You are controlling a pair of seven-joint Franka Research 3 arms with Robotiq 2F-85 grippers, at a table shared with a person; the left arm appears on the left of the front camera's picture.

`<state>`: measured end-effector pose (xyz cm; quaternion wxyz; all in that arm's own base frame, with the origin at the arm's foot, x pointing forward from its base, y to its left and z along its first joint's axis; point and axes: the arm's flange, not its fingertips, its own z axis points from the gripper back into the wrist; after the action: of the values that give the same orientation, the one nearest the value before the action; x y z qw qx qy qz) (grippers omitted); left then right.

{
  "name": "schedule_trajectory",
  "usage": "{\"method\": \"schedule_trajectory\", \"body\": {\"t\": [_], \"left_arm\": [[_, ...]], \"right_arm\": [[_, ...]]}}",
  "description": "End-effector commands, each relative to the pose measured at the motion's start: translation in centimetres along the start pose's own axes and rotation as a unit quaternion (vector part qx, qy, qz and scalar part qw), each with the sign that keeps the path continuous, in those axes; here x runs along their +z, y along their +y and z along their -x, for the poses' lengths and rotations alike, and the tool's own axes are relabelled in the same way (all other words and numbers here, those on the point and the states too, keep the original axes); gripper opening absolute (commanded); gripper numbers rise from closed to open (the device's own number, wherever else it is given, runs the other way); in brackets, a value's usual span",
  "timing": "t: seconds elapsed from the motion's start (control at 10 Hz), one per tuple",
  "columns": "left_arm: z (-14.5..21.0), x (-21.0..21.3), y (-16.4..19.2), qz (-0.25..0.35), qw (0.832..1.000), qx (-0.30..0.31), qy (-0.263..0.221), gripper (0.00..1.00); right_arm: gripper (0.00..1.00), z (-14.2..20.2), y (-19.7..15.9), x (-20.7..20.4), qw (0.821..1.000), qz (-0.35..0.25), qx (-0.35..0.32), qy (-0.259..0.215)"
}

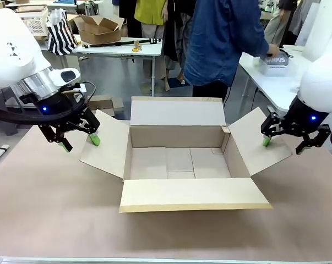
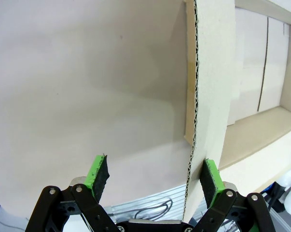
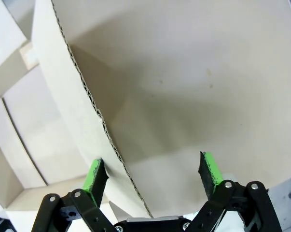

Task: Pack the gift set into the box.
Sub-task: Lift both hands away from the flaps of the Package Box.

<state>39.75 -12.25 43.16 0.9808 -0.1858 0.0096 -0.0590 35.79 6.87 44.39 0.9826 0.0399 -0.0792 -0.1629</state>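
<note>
Left gripper (image 2: 155,178): green pads (image 2: 99,174) spread wide, pinching nothing. In the left wrist view the raw fluted edge of the left side flap (image 2: 213,72) runs down between the jaws, close to the pad at 3 o'clock; I can't tell whether it touches. The front view puts this left gripper (image 1: 79,142) at 9 o'clock of the large rectangular brown corrugated cardboard carton (image 1: 177,136), tips down at the outer edge of the left side flap (image 1: 108,146). It also shows the edge between the jaws.

Right gripper (image 3: 152,173): pads (image 3: 210,171) also apart, nothing clamped. In its wrist view the edge of the right side flap (image 3: 53,53) passes just beside the pad at 9 o'clock. The front view has the right gripper (image 1: 285,144) at 3 o'clock of the carton, at the right side flap (image 1: 254,140).

The carton sits mid-table on the brown paper-covered tabletop (image 1: 55,209), all four flaps folded out, floor panels showing.

At 1–2 o'clock, on a white side table (image 1: 265,77) well apart from the carton, is a shallow white basket with a black white-lettered pouch (image 1: 274,61). The hand (image 1: 273,50) of a person in a blue denim shirt (image 1: 221,38) rests on it.
</note>
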Motion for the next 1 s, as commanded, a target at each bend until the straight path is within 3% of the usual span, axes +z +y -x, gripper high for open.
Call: {"method": "schedule_trajectory", "body": {"t": [0.0,0.9], "left_arm": [[-0.05,0.17,-0.05,-0.008,1.0,0.006,0.001,1.0],[-0.05,0.17,-0.05,-0.008,1.0,0.006,0.001,1.0]], "right_arm": [[1.0,0.05,-0.14,0.06,1.0,-0.002,0.0,0.001],[1.0,0.05,-0.14,0.06,1.0,-0.002,0.0,0.001]]}}
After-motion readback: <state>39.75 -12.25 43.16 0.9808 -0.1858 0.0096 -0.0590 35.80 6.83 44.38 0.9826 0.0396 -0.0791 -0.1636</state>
